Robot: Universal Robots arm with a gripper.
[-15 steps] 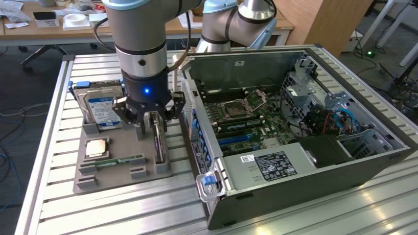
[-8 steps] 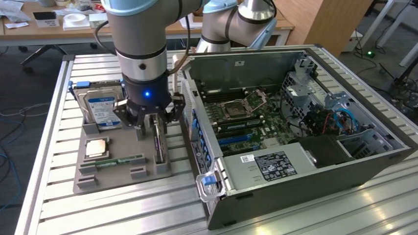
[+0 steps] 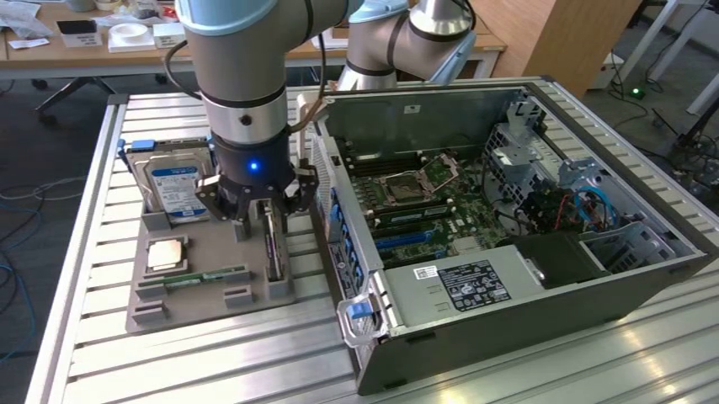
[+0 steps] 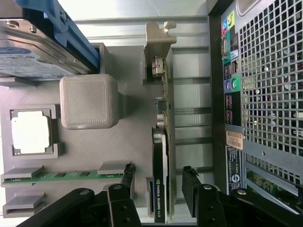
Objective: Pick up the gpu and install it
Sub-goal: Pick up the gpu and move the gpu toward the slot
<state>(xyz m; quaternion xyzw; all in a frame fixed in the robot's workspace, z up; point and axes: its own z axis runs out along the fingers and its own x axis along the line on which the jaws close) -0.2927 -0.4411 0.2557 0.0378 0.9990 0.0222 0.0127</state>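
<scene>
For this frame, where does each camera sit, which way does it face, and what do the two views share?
Exterior view: raised, off the arm, looking down on the computer case and grey tray; the arm and gripper show.
Wrist view: on the wrist, looking down past the open gripper straddling the gpu standing on edge.
Shared: gpu, gripper, tray, hard drive, computer case.

In the exterior view we look down at a slant from high and set back, taking in the slatted table (image 3: 90,278), with the grey tray (image 3: 191,307) toward the exterior view's left and the open computer case (image 3: 528,332) toward its right. In the wrist view we look straight down from close above the tray, past the gripper (image 4: 157,176). Both views share the tray, its hard drive (image 3: 180,187), the graphics card (image 3: 273,248) standing on edge and the case wall beside the tray.
</scene>
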